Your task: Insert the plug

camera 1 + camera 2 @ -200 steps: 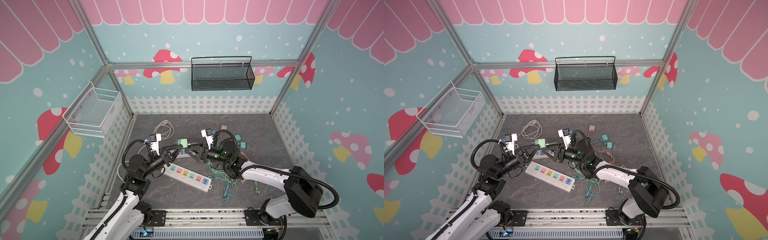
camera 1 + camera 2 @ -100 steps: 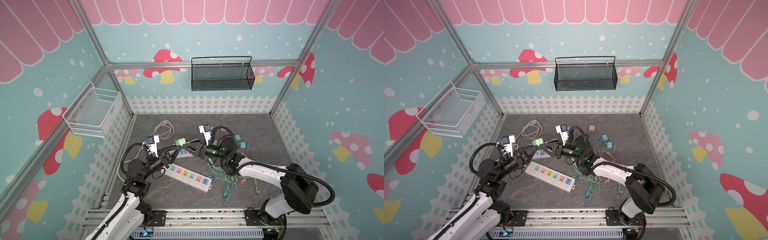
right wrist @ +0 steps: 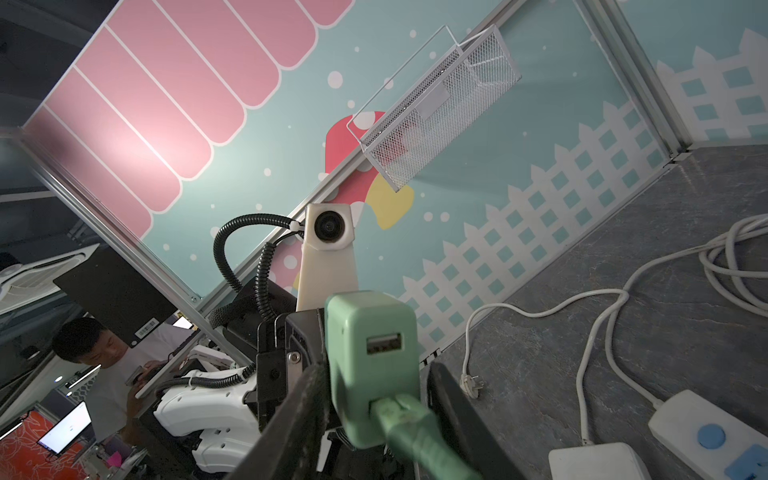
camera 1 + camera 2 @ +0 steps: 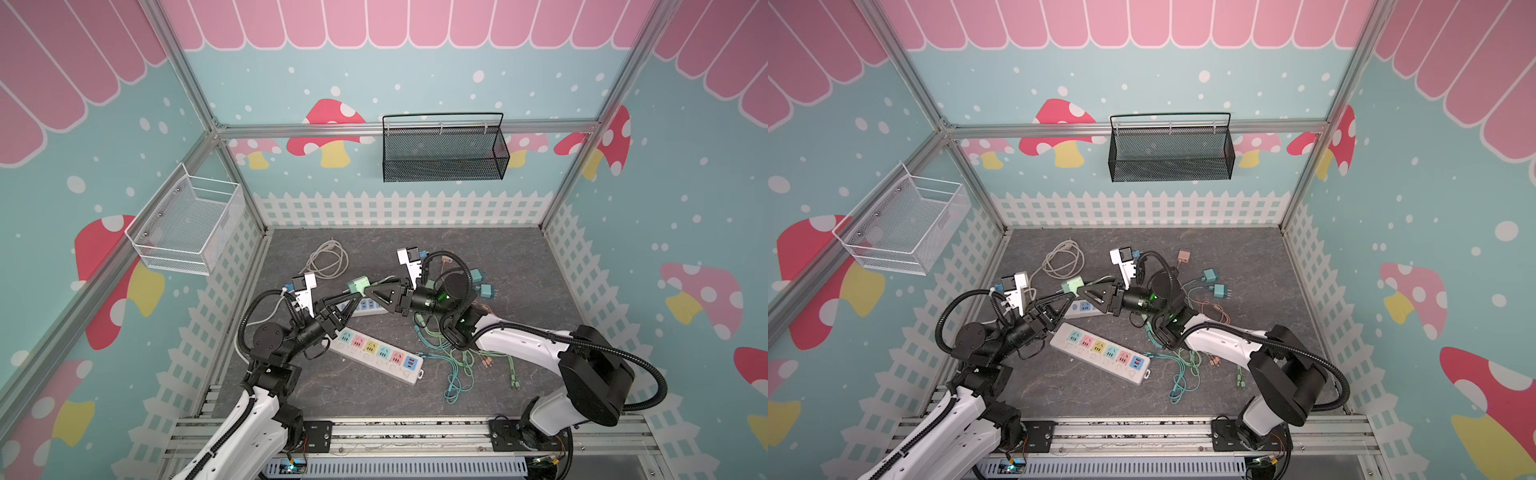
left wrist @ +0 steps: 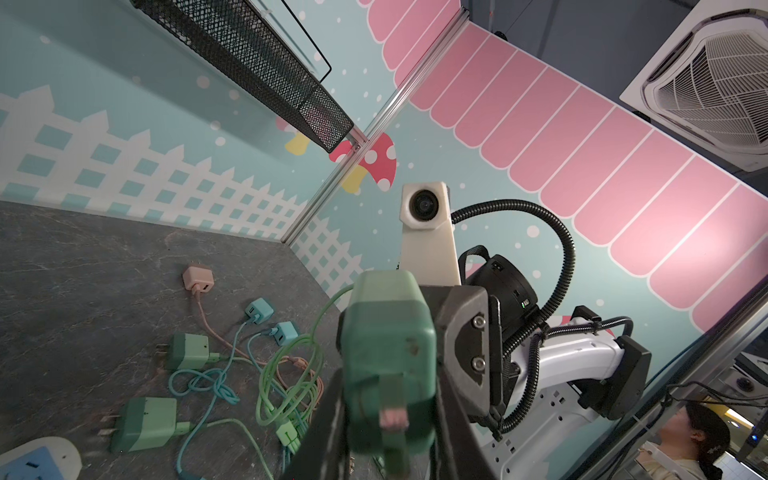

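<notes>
The plug (image 4: 358, 286) (image 4: 1070, 286) is a mint-green charger block held in the air between both arms, over the floor's back middle. My left gripper (image 4: 355, 296) (image 5: 386, 399) is shut on its sides, with the prong end facing the left wrist camera. My right gripper (image 4: 368, 291) (image 3: 374, 374) faces it from the other side. Its jaws straddle the block's USB end, one finger touching and the other a narrow gap away. A green cable connector (image 3: 399, 415) sits in the block's lower port. The white power strip (image 4: 376, 353) (image 4: 1100, 349) with coloured sockets lies below, nearer the front.
A second white strip (image 4: 365, 307) with blue sockets lies under the grippers. Green and teal cables (image 4: 449, 357) tangle on the floor at the right, beside two teal chargers (image 4: 478, 276) and a pink one (image 4: 1183, 255). A coiled white cord (image 4: 328, 259) lies behind.
My right gripper has moved in toward the green plug and narrowed its jaws around it. The left gripper has kept its hold and barely moved.
</notes>
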### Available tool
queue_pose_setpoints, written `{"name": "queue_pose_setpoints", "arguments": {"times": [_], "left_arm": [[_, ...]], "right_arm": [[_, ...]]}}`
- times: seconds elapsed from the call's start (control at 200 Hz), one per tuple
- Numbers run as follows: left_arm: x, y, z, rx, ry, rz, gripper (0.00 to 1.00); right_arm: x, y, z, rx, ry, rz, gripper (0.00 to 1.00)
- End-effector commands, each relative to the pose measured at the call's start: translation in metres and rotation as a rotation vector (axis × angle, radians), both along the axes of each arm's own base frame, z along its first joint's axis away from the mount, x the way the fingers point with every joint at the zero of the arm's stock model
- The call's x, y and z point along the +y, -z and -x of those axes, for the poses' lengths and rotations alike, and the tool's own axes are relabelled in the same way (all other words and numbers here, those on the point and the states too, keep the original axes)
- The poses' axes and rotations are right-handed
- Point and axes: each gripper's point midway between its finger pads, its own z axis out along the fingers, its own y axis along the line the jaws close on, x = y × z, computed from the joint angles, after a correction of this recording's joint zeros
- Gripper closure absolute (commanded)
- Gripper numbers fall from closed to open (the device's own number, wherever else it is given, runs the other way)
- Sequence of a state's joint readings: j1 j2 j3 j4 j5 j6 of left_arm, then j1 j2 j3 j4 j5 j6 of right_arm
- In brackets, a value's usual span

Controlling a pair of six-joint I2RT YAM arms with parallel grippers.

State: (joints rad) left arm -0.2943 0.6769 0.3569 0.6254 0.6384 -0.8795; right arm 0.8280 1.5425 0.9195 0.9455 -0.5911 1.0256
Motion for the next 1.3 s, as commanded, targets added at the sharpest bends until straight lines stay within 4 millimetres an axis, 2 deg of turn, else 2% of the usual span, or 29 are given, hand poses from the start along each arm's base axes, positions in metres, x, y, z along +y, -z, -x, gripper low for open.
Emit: {"name": "queue_pose_setpoints", "arguments": {"times": [0.0,0.415,0.63,0.705,0.765,1.016,1.141,1.296], "left_arm": [[-0.002,0.004,0.005,0.014,0.028,0.015,1.00],[-0.002,0.009,0.001,0.036,0.019,0.029,1.00],[-0.002,0.012,-0.002,0.057,0.014,0.028,1.00],[-0.001,0.016,-0.004,0.077,-0.004,0.020,0.94],[0.002,0.020,-0.006,0.096,-0.025,0.011,0.81],[0.012,0.028,-0.004,0.131,-0.100,-0.042,0.52],[0.016,0.035,-0.004,0.158,-0.134,-0.071,0.46],[0.026,0.055,-0.009,0.246,-0.208,-0.122,0.45]], "right_arm": [[-0.001,-0.026,0.002,-0.058,-0.017,-0.072,0.57],[0.005,-0.028,0.009,-0.076,-0.076,-0.070,0.61],[0.003,-0.027,0.009,-0.085,-0.062,-0.067,0.75],[0.002,-0.027,0.009,-0.091,-0.053,-0.059,0.77],[0.001,-0.025,0.008,-0.098,-0.040,-0.042,0.77],[-0.004,-0.012,-0.008,-0.124,0.075,0.116,0.84],[-0.008,-0.011,-0.016,-0.138,0.106,0.164,0.86],[-0.009,-0.011,-0.025,-0.157,0.134,0.237,0.87]]}}
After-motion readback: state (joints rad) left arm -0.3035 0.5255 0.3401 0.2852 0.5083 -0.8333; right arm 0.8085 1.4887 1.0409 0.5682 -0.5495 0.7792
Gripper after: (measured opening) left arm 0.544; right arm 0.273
